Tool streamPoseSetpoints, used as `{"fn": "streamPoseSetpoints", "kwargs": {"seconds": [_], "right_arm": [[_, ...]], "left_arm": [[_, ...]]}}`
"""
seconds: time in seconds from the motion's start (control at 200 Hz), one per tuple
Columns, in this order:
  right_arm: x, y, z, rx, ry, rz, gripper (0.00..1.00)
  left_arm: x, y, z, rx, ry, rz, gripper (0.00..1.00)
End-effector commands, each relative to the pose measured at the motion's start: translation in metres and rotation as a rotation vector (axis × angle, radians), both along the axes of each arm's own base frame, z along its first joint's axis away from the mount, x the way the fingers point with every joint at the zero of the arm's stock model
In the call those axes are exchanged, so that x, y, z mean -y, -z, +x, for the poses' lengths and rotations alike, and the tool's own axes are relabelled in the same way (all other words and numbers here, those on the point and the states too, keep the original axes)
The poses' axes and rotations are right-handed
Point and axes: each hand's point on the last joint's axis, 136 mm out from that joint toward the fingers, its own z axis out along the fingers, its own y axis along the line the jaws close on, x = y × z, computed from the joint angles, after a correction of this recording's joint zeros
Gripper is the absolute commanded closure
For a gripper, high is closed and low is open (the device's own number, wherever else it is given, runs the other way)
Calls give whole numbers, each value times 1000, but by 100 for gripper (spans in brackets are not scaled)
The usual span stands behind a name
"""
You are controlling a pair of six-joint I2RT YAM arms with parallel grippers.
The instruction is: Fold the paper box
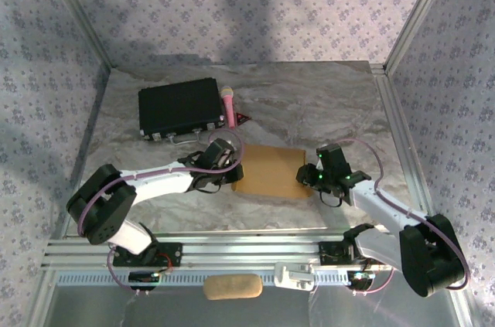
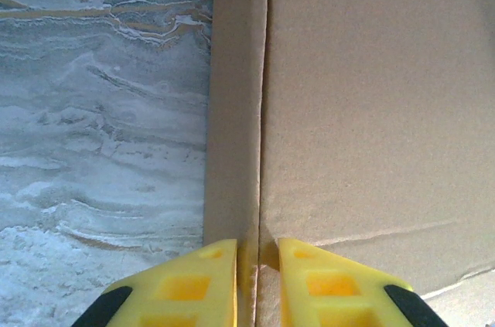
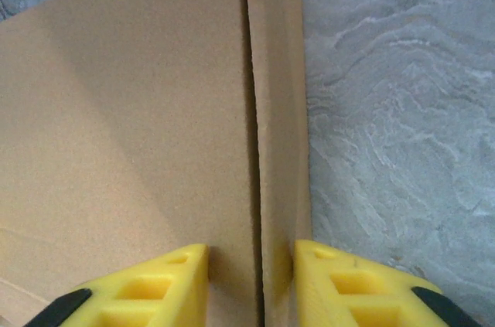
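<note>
Since the left gripper (image 2: pixel 257 253) is nearly closed on the side-flap crease of the paper box (image 1: pixel 271 172), which lies flat on the bench (image 1: pixel 348 110), and the right gripper (image 3: pixel 249 257) straddles the opposite flap half open, an uneven lift could tear the crease or shove the box toward the black case (image 1: pixel 179 108)

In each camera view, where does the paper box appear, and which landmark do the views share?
Top external: paper box near the middle of the picture.
Left wrist: it covers the right side.
Right wrist: it covers the left side.
Shared landmark: grey marbled table cover.
</note>
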Motion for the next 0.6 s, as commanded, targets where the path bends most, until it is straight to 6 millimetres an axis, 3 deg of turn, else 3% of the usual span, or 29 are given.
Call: {"fn": "streamPoseSetpoints", "kwargs": {"seconds": [0.0,0.195,0.345,0.395,0.595], "right_arm": [[11,20,-14,-73,18,-42,70],[11,20,-14,-73,20,-38,78],[11,17,-14,-68,15,-32,78],[10,15,-14,-64,8,-26,72],[6,-9,-12,-28,-38,48,35]], "left_arm": [[-12,17,-7,-40,-13,50,83],[-12,18,-7,-41,-15,49,87],[-13,19,-7,-43,-21,49,88],[-14,20,-7,-47,-28,53,89],[-26,26,-8,-51,-49,71,94]]}}
